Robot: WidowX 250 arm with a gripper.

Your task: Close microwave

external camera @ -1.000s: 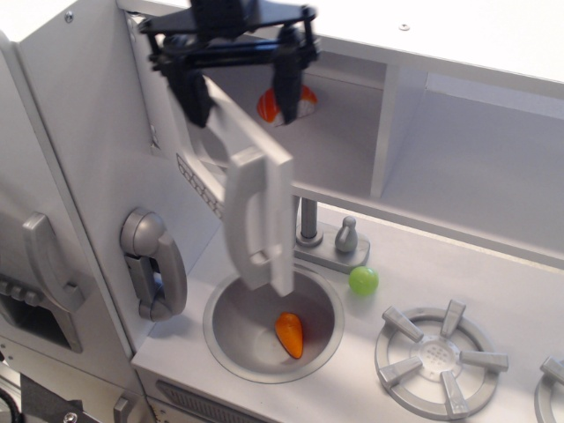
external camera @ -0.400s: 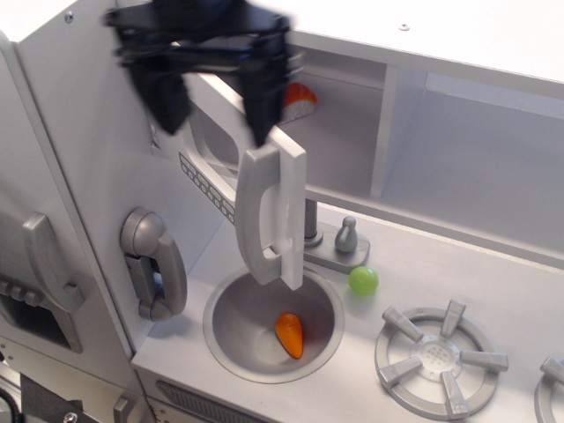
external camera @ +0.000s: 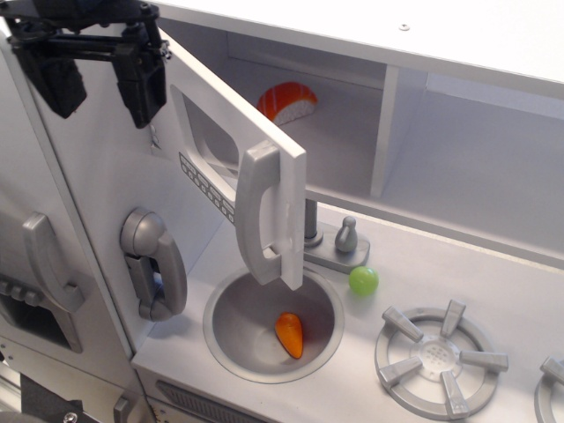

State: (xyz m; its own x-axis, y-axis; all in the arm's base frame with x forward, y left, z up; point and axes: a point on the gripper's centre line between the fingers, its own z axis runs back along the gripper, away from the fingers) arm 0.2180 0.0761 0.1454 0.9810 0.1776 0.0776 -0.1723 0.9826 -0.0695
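Observation:
The microwave's pale grey door stands open, swung out over the sink, with its window frame, button row and tall grey handle facing me. The microwave compartment behind it holds an orange and white toy. My black gripper is at the top left, clear of the door and to the left of its hinge side. Its two fingers are spread apart and hold nothing.
A grey wall phone hangs on the left panel. The round sink holds an orange carrot. A faucet, a green ball and a stove burner sit on the counter. A doorless cubby lies at right.
My gripper has moved left, from over the door's top edge to the upper left corner. The door swung slightly toward the compartment, then stayed still.

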